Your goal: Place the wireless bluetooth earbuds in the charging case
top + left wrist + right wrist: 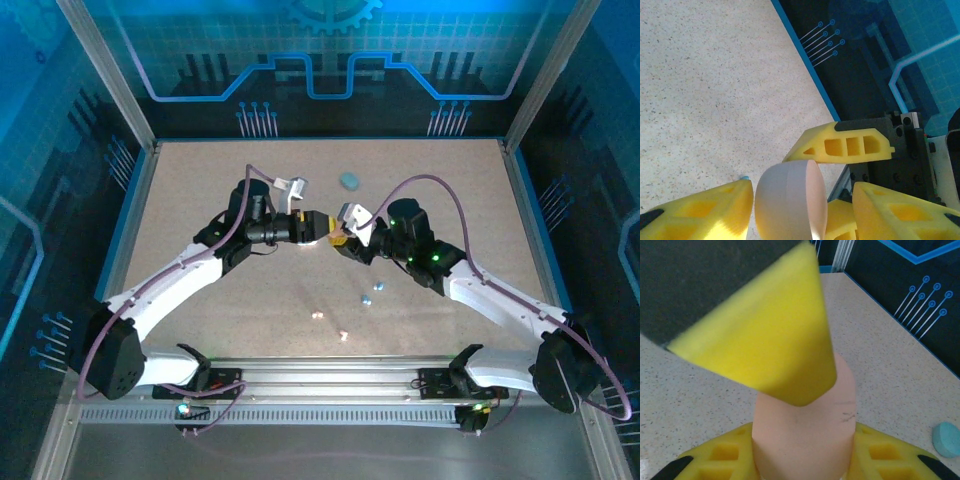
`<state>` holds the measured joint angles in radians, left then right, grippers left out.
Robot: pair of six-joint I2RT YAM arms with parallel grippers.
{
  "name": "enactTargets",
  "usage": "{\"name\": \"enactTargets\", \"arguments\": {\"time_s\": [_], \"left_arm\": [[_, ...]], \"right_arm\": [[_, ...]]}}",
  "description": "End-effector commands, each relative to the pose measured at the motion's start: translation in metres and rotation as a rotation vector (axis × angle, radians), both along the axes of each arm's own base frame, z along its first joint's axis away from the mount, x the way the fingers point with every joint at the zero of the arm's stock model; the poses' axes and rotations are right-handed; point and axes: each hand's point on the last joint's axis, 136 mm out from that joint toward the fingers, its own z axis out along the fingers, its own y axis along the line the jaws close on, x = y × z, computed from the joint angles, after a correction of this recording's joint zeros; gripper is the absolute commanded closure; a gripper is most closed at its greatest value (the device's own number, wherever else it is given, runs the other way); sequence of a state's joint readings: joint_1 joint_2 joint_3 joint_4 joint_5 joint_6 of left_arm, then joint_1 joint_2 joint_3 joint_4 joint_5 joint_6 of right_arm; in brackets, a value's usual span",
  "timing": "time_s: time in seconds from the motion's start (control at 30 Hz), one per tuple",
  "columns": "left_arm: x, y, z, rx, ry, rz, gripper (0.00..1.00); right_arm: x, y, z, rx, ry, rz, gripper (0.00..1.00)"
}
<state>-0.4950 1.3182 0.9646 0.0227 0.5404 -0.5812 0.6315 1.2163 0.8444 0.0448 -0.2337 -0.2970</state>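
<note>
A pale pink charging case (805, 440) stands between the yellow fingers of my right gripper (805, 455), which is shut on it above the table's middle. My left gripper (318, 224) meets the right gripper (345, 238) there. In the left wrist view the case (790, 200) sits inside the left gripper (802, 187): one finger (700, 210) lies against it and the other (900, 210) stands apart, so the jaws are open. A left finger (765, 335) rests on the case's top. Tiny earbuds lie on the table: teal ones (380, 286) (364, 298) and pale ones (318, 316) (343, 335).
A teal case (348, 180) lies on the speckled tabletop (200, 200) behind the grippers, and it is also at the right wrist view's lower right (946, 439). A blue-edged rim and dark panelled walls (865, 60) bound the table.
</note>
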Motion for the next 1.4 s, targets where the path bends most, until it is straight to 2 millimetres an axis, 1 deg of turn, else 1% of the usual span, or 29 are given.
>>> {"name": "enactTargets", "arguments": {"time_s": [0.0, 0.07, 0.1, 0.2, 0.3, 0.37, 0.4, 0.5, 0.63, 0.73, 0.87, 1.07, 1.3, 1.37], "left_arm": [[0.0, -0.007, 0.006, -0.016, 0.028, -0.021, 0.54], [0.001, -0.008, 0.004, -0.017, 0.039, -0.02, 0.6], [0.001, -0.008, 0.004, -0.018, 0.043, -0.018, 0.66], [0.005, -0.006, 0.005, -0.024, 0.053, 0.018, 0.78], [0.009, -0.002, 0.015, -0.095, 0.062, 0.073, 0.83], [0.011, 0.001, 0.023, -0.162, 0.073, 0.106, 0.84], [0.011, 0.0, 0.027, -0.201, 0.076, 0.111, 0.84], [0.01, 0.0, 0.037, -0.281, 0.101, 0.119, 0.84], [0.009, -0.001, 0.046, -0.357, 0.122, 0.115, 0.84], [0.008, -0.001, 0.048, -0.369, 0.129, 0.118, 0.84], [0.006, 0.001, 0.052, -0.377, 0.119, 0.119, 0.84], [0.004, 0.002, 0.055, -0.382, 0.108, 0.118, 0.83], [0.005, 0.002, 0.055, -0.379, 0.107, 0.122, 0.83], [0.005, 0.002, 0.054, -0.376, 0.109, 0.126, 0.83]], "right_arm": [[0.014, -0.003, 0.018, 0.025, -0.065, -0.045, 0.65], [0.014, -0.003, 0.02, 0.029, -0.068, -0.047, 0.65], [0.014, -0.004, 0.02, 0.031, -0.069, -0.053, 0.65], [0.014, -0.006, 0.026, 0.044, -0.086, -0.063, 0.62], [0.006, -0.008, 0.035, 0.084, -0.126, -0.034, 0.54], [-0.007, -0.009, 0.042, 0.149, -0.164, 0.053, 0.49], [-0.011, -0.011, 0.047, 0.19, -0.192, 0.089, 0.49], [-0.007, -0.02, 0.053, 0.248, -0.177, 0.108, 0.49], [0.001, -0.021, 0.063, 0.272, -0.197, 0.099, 0.48], [0.005, -0.017, 0.067, 0.284, -0.192, 0.111, 0.48], [0.012, -0.014, 0.066, 0.294, -0.174, 0.111, 0.48], [0.017, -0.015, 0.075, 0.324, -0.18, 0.09, 0.54], [0.019, -0.018, 0.08, 0.35, -0.179, 0.066, 0.47], [0.02, -0.019, 0.081, 0.354, -0.185, 0.059, 0.47]]}}
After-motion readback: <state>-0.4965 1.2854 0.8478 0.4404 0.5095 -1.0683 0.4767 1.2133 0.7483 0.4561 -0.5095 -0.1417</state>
